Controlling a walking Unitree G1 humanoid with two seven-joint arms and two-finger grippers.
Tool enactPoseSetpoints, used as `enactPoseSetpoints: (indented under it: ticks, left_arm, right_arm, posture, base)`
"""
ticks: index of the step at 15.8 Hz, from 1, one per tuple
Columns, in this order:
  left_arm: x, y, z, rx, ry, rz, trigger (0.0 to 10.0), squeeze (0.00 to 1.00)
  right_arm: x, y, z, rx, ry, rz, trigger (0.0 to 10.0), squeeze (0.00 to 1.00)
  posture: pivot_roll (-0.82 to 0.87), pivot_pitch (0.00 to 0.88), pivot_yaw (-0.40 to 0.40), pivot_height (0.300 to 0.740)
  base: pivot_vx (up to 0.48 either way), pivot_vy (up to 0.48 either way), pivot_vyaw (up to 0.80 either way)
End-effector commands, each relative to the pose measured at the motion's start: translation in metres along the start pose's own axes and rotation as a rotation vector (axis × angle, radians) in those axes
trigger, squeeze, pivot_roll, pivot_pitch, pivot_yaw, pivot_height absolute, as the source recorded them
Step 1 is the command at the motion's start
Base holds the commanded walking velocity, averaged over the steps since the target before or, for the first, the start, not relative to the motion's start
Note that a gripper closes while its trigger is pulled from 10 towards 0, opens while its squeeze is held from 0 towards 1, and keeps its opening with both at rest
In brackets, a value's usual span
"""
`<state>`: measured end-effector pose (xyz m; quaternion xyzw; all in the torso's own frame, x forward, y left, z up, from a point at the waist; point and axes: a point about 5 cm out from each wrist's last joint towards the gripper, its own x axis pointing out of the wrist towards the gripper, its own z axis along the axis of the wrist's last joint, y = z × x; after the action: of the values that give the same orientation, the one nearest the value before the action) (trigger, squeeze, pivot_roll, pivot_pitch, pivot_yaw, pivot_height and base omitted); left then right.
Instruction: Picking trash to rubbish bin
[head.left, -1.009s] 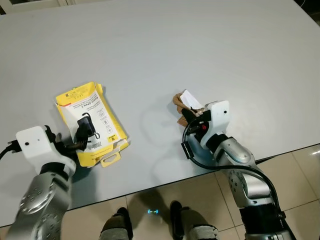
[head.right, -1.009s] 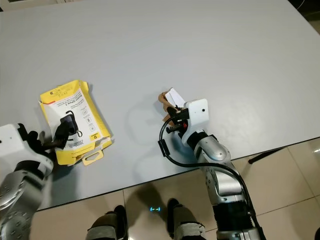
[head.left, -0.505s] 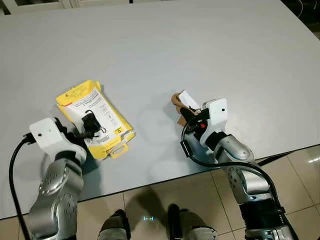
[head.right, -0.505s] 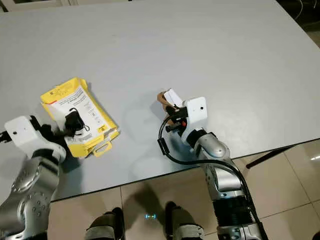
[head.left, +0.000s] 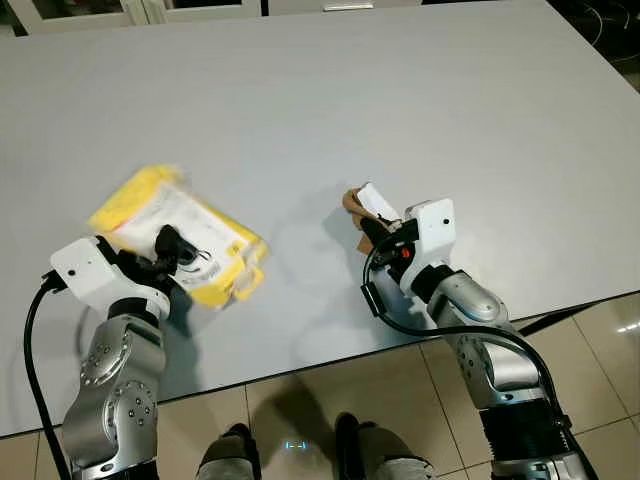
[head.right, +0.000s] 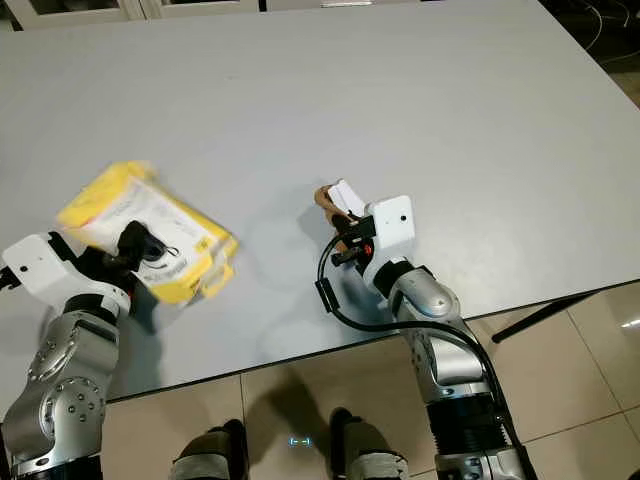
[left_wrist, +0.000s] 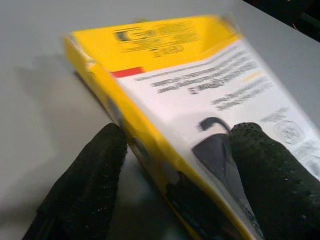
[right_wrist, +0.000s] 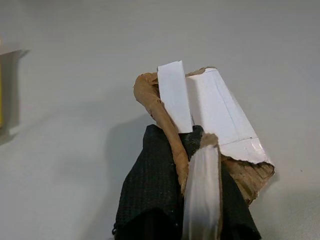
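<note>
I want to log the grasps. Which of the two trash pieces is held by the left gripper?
The yellow package: the left gripper pinches its edge. The right gripper holds the other, a brown-and-white cardboard scrap.

Yellow package (left_wrist: 190, 100) with white printed label between black fingers (left_wrist: 85, 185); brown and white cardboard scrap (right_wrist: 210, 115); pale grey table (head.left: 400, 90).

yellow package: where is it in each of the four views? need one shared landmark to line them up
Left eye view: yellow package at lower left on the grey table, held by the left gripper.
Right eye view: lower left, blurred.
Left wrist view: between the black fingers, slanting across the frame.
Right wrist view: a yellow sliver at the frame's edge may be it; cannot tell.
Shared landmark: the grey table top.
</note>
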<state>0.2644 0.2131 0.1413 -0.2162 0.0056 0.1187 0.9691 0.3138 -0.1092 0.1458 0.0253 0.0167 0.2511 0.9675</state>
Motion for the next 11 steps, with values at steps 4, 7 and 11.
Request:
enactPoseSetpoints:
  ticks: [4,7,11]
  left_arm:
    - [-0.0057,0.0120,-0.0290,-0.026,0.133,0.034,0.0,0.00]
    - [-0.0067,0.0112,-0.0300,-0.031,0.132,0.025,0.0,0.00]
    - [-0.0077,0.0101,-0.0301,-0.031,0.127,0.012,0.0,0.00]
  right_arm:
    - [-0.0037,0.0000,-0.0029,0.001,0.007,0.006,10.0,0.00]
    - [-0.0043,-0.0006,-0.0027,-0.002,0.008,0.005,10.0,0.00]
    - [-0.0058,-0.0008,-0.0031,-0.002,0.011,0.004,10.0,0.00]
  posture:
    - [-0.03,0.238,-0.051,0.740]
    - [-0.04,0.241,-0.053,0.740]
    - [-0.04,0.245,-0.054,0.740]
  base:
    - [0.000,0.000,0.00]
    - [0.000,0.000,0.00]
    - [0.000,0.000,0.00]
